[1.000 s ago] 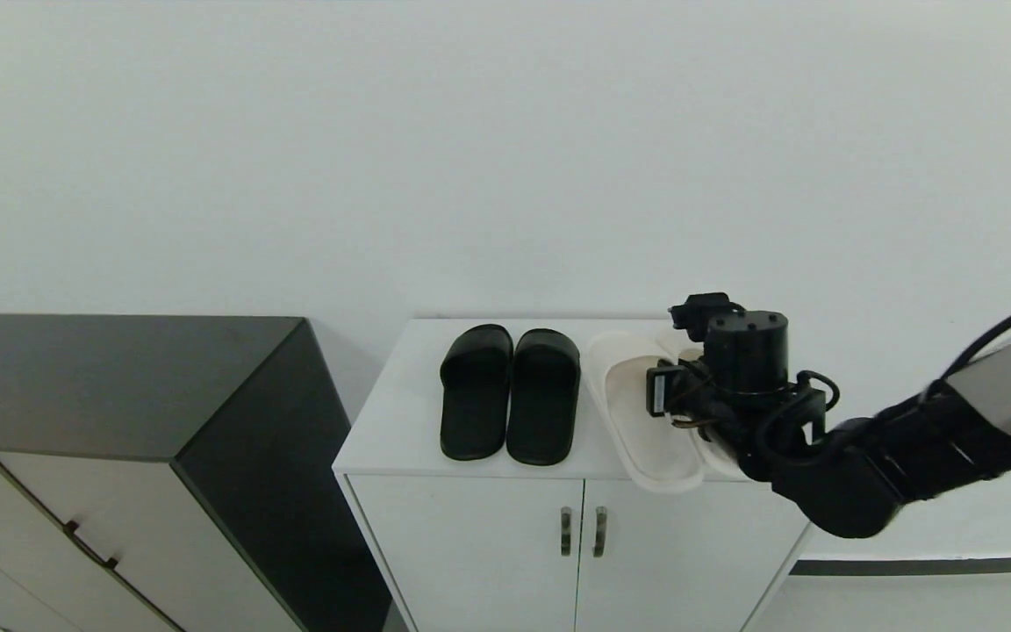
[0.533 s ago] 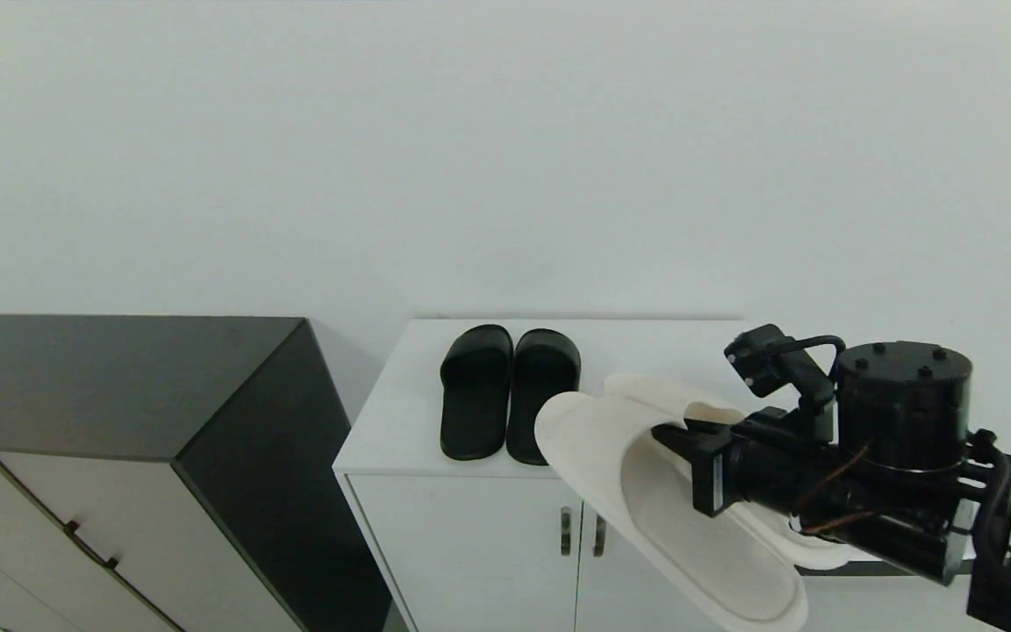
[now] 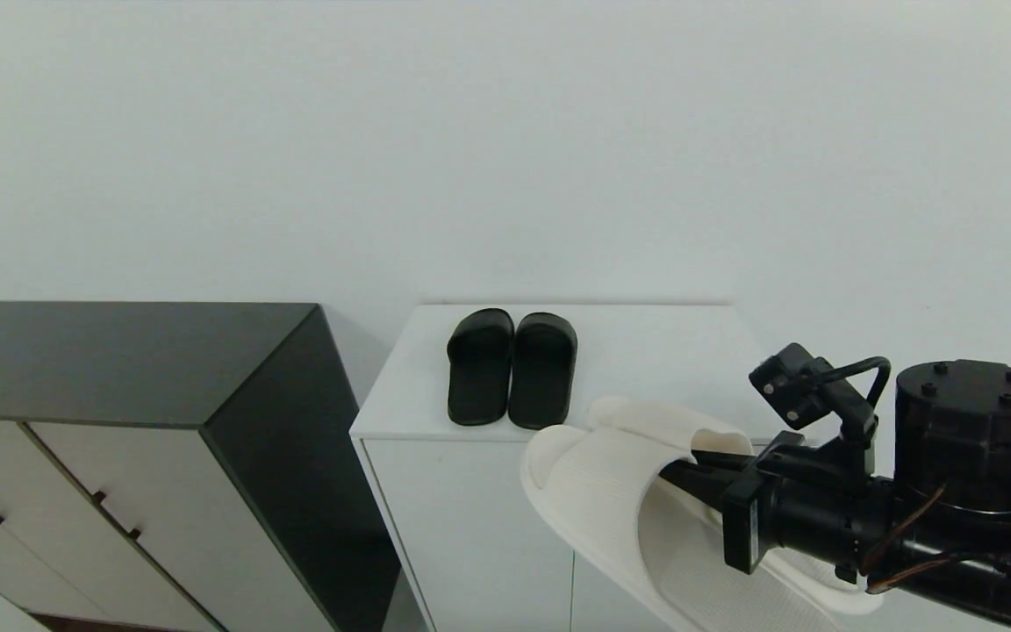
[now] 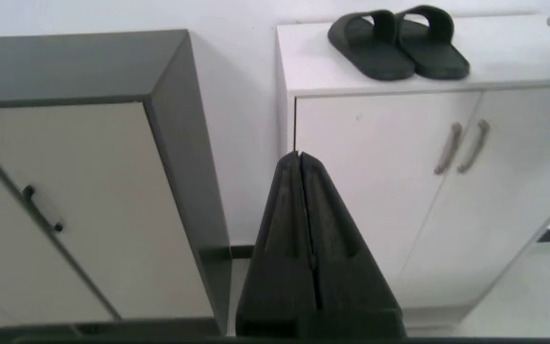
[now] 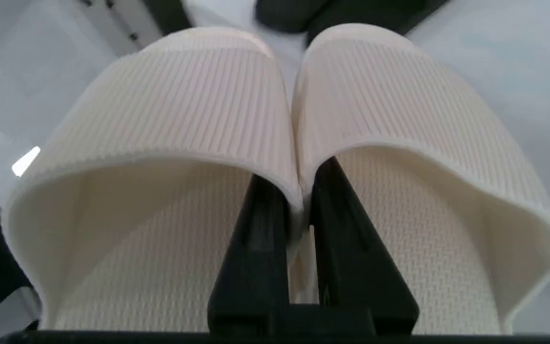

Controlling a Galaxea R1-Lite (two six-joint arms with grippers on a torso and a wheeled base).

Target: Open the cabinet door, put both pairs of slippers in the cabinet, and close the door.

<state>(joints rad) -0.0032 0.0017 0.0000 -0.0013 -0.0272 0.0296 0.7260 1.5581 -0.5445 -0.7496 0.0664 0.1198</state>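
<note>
A pair of black slippers [image 3: 510,369] lies side by side on the top of the white cabinet [image 3: 646,351], near its left half. My right gripper [image 3: 690,470] holds the pair of white slippers [image 3: 598,491] in the air in front of the cabinet, off its top. In the right wrist view the fingers [image 5: 256,239] reach under the straps and pinch the touching inner edges of both white slippers [image 5: 199,105]. My left gripper [image 4: 299,164] is shut and empty, low in front of the white cabinet [image 4: 370,124]. Both its doors are closed, with the two handles [image 4: 461,146] at the middle.
A dark-topped cabinet [image 3: 119,369] with beige doors stands right beside the white cabinet on its left, with a narrow gap between them. A plain wall runs behind both. Bare floor [image 4: 533,287] lies in front of the white cabinet.
My right gripper lifted the white slippers off the cabinet top and drew them back toward me. The whole head view has also shifted, so the camera moved.
</note>
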